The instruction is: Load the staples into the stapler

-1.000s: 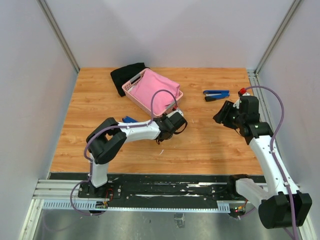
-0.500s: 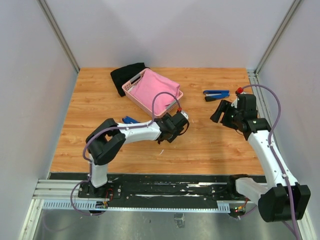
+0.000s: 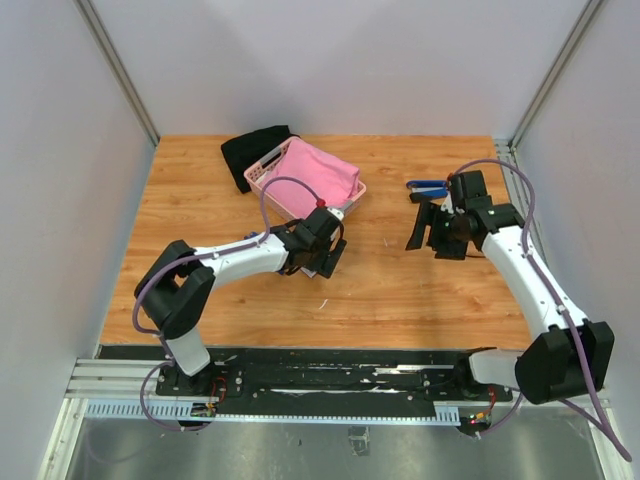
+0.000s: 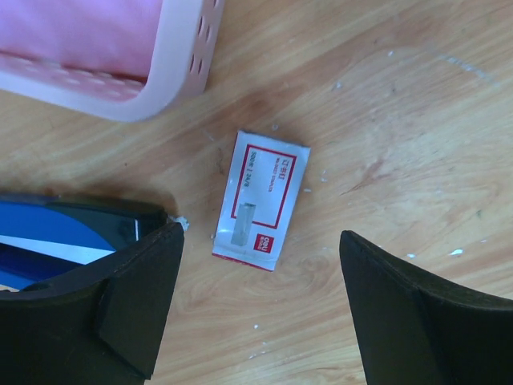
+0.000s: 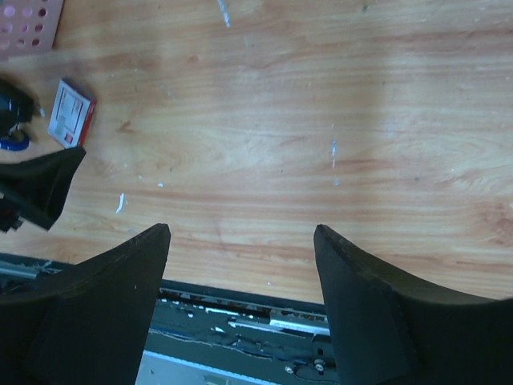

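Two grippers, both spread wide, and neither holds anything. In the left wrist view the left gripper point(image 4: 260, 253) hangs over the wooden table point(image 4: 401, 120), with its black fingers point(image 4: 136, 305) in the lower corners of the frame. The staple carton point(image 4: 262, 200), white with red print, lies flat on the wood at the middle of the frame, a little tilted, and shows in the gap between the fingers. A pink basket point(image 4: 180, 72) fills the upper left, near the carton but not touching it. A blue and black thing point(image 4: 64, 228) lies at the left edge; I cannot tell what it is.

In the right wrist view the right gripper point(image 5: 240, 237) points down at the table, and the carton shows small in the upper left.

From above, the blue stapler point(image 3: 432, 186) lies at the upper right of the table, just beyond the right gripper. The basket holds a pink cloth point(image 3: 315, 170), and a black cloth point(image 3: 250, 150) lies against the basket's upper left side.
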Controlling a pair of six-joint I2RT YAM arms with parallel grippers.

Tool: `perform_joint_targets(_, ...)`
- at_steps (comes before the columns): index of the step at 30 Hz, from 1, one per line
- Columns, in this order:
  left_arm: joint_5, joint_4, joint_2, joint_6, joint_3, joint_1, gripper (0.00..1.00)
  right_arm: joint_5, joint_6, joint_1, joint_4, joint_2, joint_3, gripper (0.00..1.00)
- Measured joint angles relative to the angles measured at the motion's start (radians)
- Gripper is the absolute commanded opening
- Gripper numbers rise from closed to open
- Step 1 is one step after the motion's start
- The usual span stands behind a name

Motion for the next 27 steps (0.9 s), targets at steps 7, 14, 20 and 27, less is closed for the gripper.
perform_joint_targets(7,0.038,0.014,0.027,0.004,-0.025,0.037,0.84,0.004,0.030,0.063,0.033,-0.143,-0.023,0.74)
perform_joint_targets(14,0.051,0.064,0.095,0.049,-0.020,0.039,0.81,-0.092,0.047,0.063,0.180,-0.299,-0.118,0.77)
perform_joint_targets(20,0.058,0.098,0.114,0.096,-0.009,0.039,0.65,-0.131,0.047,0.063,0.221,-0.278,-0.118,0.70)
perform_joint_targets(27,0.103,0.114,0.114,0.163,-0.011,0.036,0.50,-0.140,0.041,0.063,0.243,-0.276,-0.118,0.66)
